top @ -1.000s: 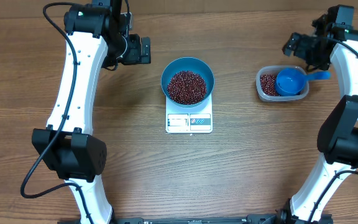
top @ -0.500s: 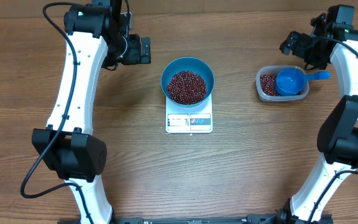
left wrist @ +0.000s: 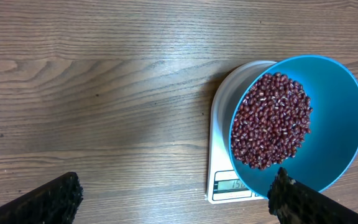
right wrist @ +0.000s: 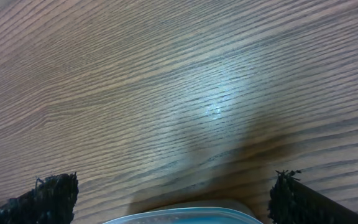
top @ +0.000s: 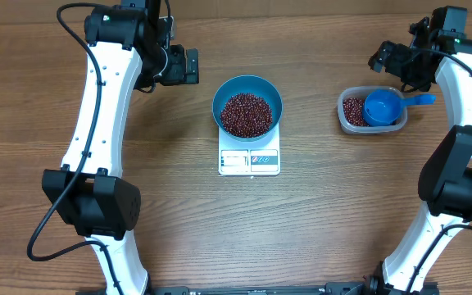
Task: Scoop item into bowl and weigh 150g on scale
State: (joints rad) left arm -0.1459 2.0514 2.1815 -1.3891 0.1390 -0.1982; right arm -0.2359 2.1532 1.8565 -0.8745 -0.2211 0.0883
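A round blue bowl (top: 247, 105) holding a heap of dark red-brown beans (top: 247, 114) stands on the small white scale (top: 249, 160) at the table's middle. In the left wrist view the bowl (left wrist: 334, 143) with its beans (left wrist: 270, 120) covers most of the scale (left wrist: 225, 180). My left gripper (top: 188, 65) hovers open to the left of the bowl, nothing between its fingers (left wrist: 48, 199). My right gripper (top: 383, 57) hangs open at the far right, just behind the clear tub. Its fingers (right wrist: 294, 199) are empty.
A clear plastic tub (top: 371, 113) at the right holds more beans and a small blue scoop (top: 381, 107) with its handle pointing right. The tub's rim (right wrist: 185, 216) shows at the bottom of the right wrist view. Bare wood surrounds the scale.
The right gripper has barely moved. The left arm, bowl and scale are unchanged.
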